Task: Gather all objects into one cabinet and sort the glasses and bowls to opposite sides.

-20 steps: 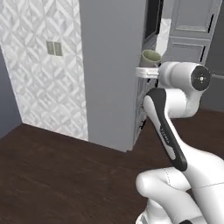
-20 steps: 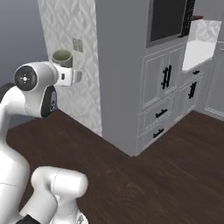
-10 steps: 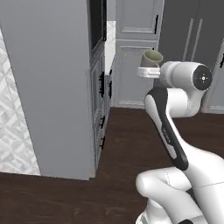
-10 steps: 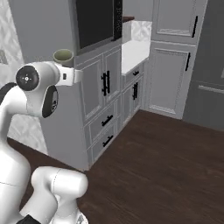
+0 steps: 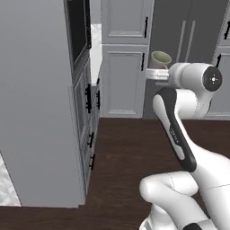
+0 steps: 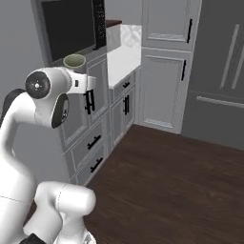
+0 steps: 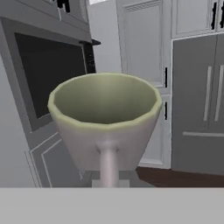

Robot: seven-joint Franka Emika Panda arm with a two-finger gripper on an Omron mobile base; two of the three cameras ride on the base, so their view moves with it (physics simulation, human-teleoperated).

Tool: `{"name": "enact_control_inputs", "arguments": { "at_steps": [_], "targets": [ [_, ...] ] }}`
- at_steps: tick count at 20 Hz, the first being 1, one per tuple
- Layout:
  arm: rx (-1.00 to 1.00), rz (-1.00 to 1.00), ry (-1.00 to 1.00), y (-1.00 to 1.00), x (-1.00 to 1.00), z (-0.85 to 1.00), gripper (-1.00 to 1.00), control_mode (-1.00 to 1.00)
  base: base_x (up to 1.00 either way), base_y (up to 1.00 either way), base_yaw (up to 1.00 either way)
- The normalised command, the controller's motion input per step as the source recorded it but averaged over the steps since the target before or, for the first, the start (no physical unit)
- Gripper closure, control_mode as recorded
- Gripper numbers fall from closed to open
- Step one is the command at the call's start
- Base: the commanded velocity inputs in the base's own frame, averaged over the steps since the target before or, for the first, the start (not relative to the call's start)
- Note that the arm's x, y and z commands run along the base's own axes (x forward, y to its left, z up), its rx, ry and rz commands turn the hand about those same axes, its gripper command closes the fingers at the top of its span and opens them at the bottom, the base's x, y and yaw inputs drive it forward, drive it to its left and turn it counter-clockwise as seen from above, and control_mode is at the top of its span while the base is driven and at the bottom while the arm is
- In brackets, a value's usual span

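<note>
I hold one grey-beige mug (image 7: 105, 118) with a pale-green inside. It stands upright, its handle turned toward the hand, and my gripper (image 7: 108, 177) is shut on it. The mug (image 5: 160, 59) rides level at the end of my raised arm, in front of grey doors, just above the gripper (image 5: 155, 74). From the other side the mug (image 6: 75, 62) sits over the gripper (image 6: 88, 82), beside the dark oven front. A grey panelled wall cabinet (image 6: 169, 19) with a black bar handle stands shut at the back. The bowls and the other glasses are out of view.
A tall grey unit with a dark oven panel (image 5: 76, 27) stands close on the left. Low drawer cabinets (image 6: 95, 143) with black handles run under a white counter (image 6: 121, 57). Tall dark doors (image 6: 219, 71) fill the right. Dark wooden floor (image 5: 126, 148) lies open ahead.
The whole picture has swung, so the base has moved: the patterned wall slid out of view and the oven unit and back cabinets came in. The mug stays in the shut gripper.
</note>
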Motion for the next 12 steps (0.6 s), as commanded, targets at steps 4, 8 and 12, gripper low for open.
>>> {"name": "enact_control_inputs", "arguments": {
  "at_steps": [4,8,12],
  "targets": [
    [0.0,0.0,0.0,0.0,0.0,0.0,1.0,1.0,0.0,-1.0,0.17],
    [0.0,0.0,0.0,0.0,0.0,0.0,1.0,1.0,0.18,-1.0,-0.16],
    [0.0,0.0,0.0,0.0,0.0,0.0,1.0,1.0,0.6,-0.94,-0.22]
  ]
}}
